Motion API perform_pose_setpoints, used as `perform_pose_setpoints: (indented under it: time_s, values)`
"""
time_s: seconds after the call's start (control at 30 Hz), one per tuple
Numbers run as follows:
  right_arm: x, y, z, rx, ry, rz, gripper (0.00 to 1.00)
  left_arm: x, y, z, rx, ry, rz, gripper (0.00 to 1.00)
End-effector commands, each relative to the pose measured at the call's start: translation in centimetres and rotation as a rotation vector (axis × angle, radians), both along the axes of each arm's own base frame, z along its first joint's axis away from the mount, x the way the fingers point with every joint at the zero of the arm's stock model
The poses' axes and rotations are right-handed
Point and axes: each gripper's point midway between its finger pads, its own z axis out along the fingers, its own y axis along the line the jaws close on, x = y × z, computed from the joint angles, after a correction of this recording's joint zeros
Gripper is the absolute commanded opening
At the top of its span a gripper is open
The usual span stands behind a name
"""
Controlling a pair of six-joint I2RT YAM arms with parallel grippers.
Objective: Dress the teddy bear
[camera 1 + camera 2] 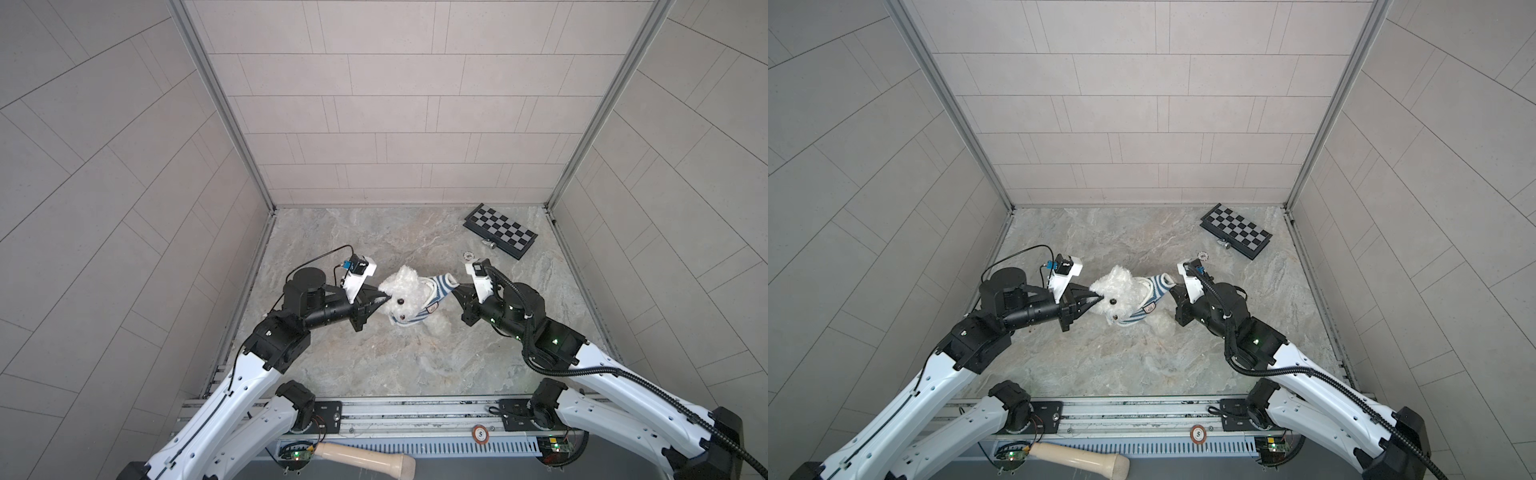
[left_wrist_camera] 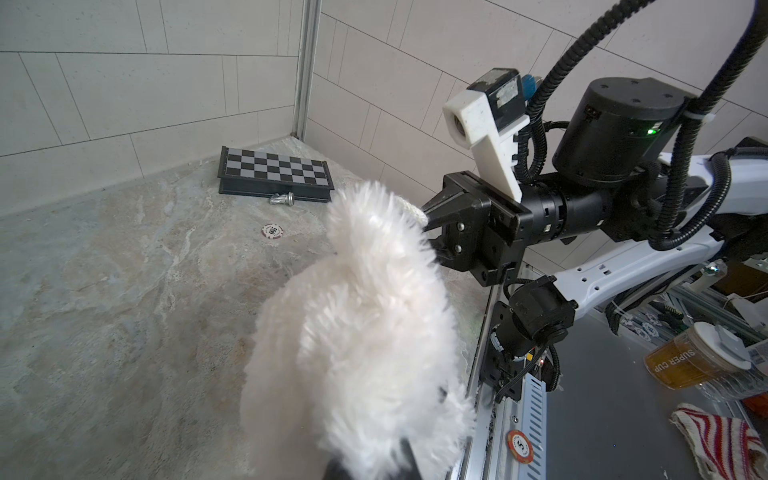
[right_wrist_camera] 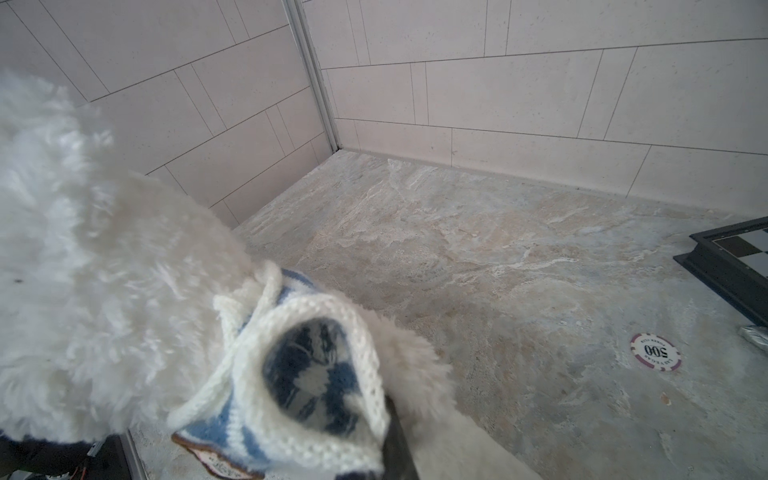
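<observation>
teddy bear (image 2: 357, 332): white fur fills the foreground, blurred
left hand (image 2: 370, 463): only dark tips show under the fur
right hand (image 2: 424, 217): pinched on white knit edge (image 2: 413, 208) at the bear's far side
chessboard (image 2: 274, 170): folded, in the table (image 2: 104, 270) corner
silver chess piece (image 2: 282, 199): lying against the board
poker chip (image 2: 272, 231): flat, near the board

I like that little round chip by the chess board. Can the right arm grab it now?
Probably not yet. The right gripper is shut on the striped shirt on the teddy bear. The chip lies close by on bare table, nothing between, so once it lets go, likely yes.
</observation>
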Motion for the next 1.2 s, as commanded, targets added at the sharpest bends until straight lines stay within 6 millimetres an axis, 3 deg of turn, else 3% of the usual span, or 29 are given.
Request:
perform_pose_setpoints:
  time_s: [0.0, 0.17, 0.53, 0.77, 1.07, 1.13, 1.17]
  values:
    - [0.6, -2.2, -2.0, -0.057, 0.036, -0.102, 0.00, 0.4, 1.1, 0.3, 0.013, -0.034, 0.035, 0.00]
    - [0.8, -3.8, -4.2, -0.088, 0.103, -0.170, 0.00, 0.0, 1.3, 0.9, 0.005, -0.053, 0.031, 0.00]
    - [1.0, -5.3, -4.5, -0.163, 0.110, -0.229, 0.00, 0.2, 2.1, 0.0, 0.064, -0.064, 0.068, 0.00]
    - [1.0, -6.3, -4.8, -0.194, 0.113, -0.271, 0.00, 0.3, 2.7, 0.8, 0.057, -0.094, 0.106, 0.00]
    - [1.0, -6.1, -5.1, -0.199, 0.118, -0.257, 0.00, -0.1, 2.7, 2.1, -0.009, -0.131, 0.109, 0.00]
    - [0.9, -5.2, -4.5, -0.187, 0.095, -0.211, 0.00, -0.2, 2.7, 2.0, -0.010, -0.128, 0.103, 0.00]
    - [1.0, -4.5, -2.9, -0.168, 0.063, -0.183, 0.00, -0.2, 2.6, 1.9, -0.009, -0.123, 0.102, 0.00]
